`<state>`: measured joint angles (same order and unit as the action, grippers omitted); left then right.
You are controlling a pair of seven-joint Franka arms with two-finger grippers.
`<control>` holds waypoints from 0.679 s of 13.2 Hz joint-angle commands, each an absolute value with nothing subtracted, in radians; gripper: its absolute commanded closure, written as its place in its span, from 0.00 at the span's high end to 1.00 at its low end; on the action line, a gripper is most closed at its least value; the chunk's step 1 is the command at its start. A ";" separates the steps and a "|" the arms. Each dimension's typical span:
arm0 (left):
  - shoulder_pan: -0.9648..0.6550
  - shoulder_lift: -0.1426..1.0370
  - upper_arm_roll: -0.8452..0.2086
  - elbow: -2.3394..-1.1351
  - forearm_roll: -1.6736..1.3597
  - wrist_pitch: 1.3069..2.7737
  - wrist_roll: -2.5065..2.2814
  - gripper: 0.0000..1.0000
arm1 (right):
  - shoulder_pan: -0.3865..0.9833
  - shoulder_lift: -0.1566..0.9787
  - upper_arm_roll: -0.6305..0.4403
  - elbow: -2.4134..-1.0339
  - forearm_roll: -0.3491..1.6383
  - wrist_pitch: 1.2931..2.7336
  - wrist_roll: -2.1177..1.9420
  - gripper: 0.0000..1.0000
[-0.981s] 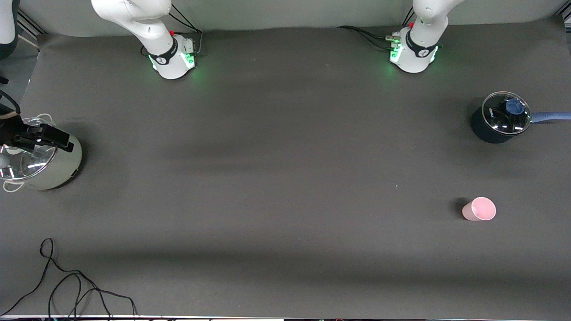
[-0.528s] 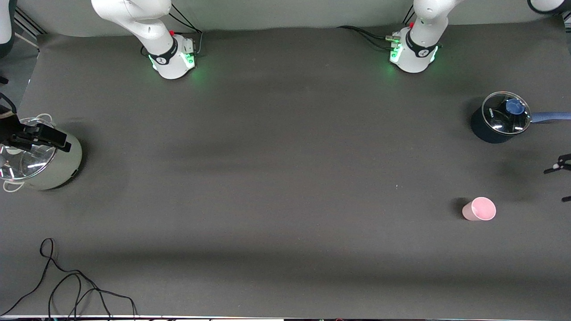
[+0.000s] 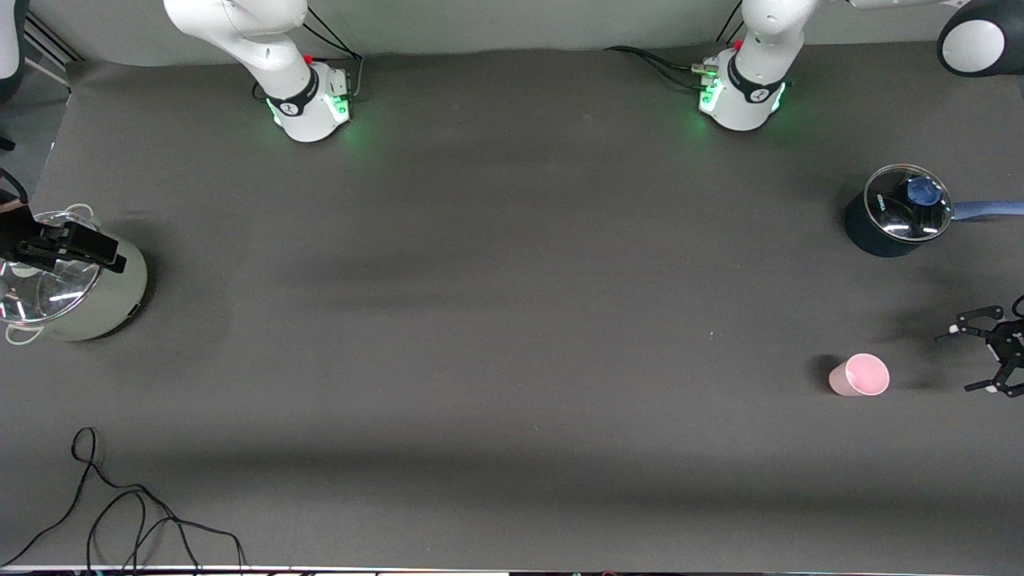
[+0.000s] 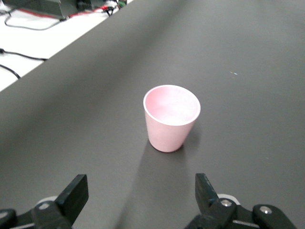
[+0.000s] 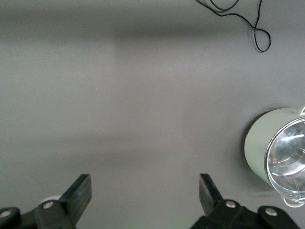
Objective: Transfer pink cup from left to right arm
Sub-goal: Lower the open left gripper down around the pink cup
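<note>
Approach step: your left gripper (image 3: 982,360) is wide open and empty, beside the upright pink cup (image 3: 859,375) at the left arm's end of the table. Next, straddle the cup and close. Right gripper (image 3: 68,240) waits open, empty, over bare table beside the pot (image 3: 104,308).

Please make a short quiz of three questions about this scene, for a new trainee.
1. True or false: the pink cup stands upright on the table.
2. The left gripper is: A) shut on the cup, B) open beside the cup, C) over the blue pot.
3. What is the right gripper over?

Key: 1 true. 2 B. 3 Bare table, beside the pale green pot with its glass lid.
</note>
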<state>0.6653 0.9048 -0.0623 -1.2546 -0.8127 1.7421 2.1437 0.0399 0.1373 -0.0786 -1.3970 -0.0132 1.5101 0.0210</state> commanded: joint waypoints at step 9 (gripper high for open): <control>0.701 1.088 -0.129 -1.167 -0.920 1.721 2.230 1.00 | 0.038 0.133 -0.083 -1.387 0.003 1.499 -0.002 1.00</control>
<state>0.6771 1.0690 -0.1089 -1.1984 -0.9065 1.7420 2.1994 0.0401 0.1372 -0.0787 -1.3970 -0.0132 1.5100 0.0207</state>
